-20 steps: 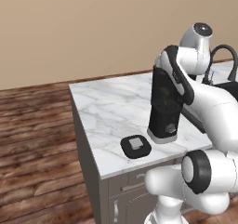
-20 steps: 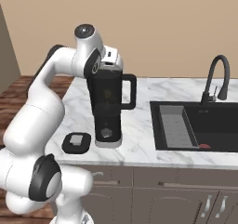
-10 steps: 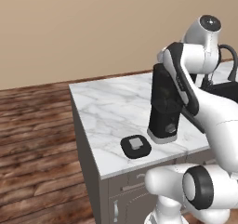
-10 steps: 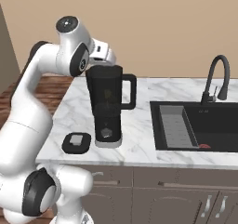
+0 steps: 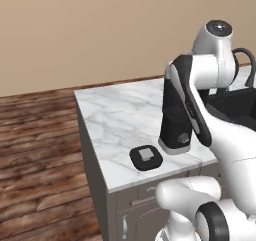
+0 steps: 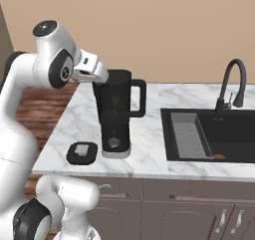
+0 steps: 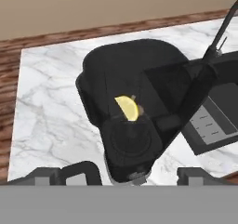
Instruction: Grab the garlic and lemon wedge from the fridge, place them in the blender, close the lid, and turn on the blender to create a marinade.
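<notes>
gripper (image 7: 132,175) open in front of the blender (image 6: 115,115), grasping nothing. lemon wedge (image 7: 127,108) lies inside the jar. lid (image 5: 145,157) rests on the counter (image 5: 117,115), just beside the blender base.

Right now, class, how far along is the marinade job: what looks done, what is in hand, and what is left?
Done: the lemon wedge lies inside the blender; a brownish speck beside it may be the garlic, too small to tell. In hand: nothing; the open end effector hangs in front of the jar. Left: put the lid, lying on the counter, on, then turn the knob.
</notes>
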You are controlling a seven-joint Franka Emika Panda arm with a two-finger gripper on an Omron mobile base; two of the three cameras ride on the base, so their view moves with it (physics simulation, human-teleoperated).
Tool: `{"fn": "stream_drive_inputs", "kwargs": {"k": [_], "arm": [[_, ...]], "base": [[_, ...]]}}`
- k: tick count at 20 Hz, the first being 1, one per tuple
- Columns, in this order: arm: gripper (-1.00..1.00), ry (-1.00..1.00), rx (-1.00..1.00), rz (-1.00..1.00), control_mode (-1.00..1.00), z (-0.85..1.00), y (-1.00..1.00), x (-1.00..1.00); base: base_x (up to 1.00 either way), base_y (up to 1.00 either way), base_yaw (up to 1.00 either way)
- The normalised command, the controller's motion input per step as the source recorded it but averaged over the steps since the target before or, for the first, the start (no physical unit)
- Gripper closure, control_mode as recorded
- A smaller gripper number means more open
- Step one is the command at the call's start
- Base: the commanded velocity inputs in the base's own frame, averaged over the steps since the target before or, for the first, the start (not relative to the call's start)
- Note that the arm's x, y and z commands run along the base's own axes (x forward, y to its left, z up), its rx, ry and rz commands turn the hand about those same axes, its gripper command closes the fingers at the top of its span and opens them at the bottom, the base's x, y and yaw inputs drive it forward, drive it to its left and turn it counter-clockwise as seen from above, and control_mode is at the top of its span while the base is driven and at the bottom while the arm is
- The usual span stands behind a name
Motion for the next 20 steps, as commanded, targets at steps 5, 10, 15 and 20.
{"fn": "stream_drive_inputs", "kwargs": {"k": [5, 10, 15, 20], "arm": [[-1.0, 0.07, 0.0, -0.08, -1.0, -0.48, 0.34, -0.62], [-1.0, 0.01, 0.0, -0.05, -1.0, -0.55, 0.31, -0.45], [-1.0, 0.01, 0.0, -0.01, -1.0, -0.6, 0.22, -0.23], [-1.0, 0.05, 0.0, 0.0, -1.0, -0.57, 0.14, -0.02]], "base": [[0.0, 0.0, 0.0], [0.0, 0.0, 0.0], [0.0, 0.0, 0.0], [0.0, 0.0, 0.0]]}}
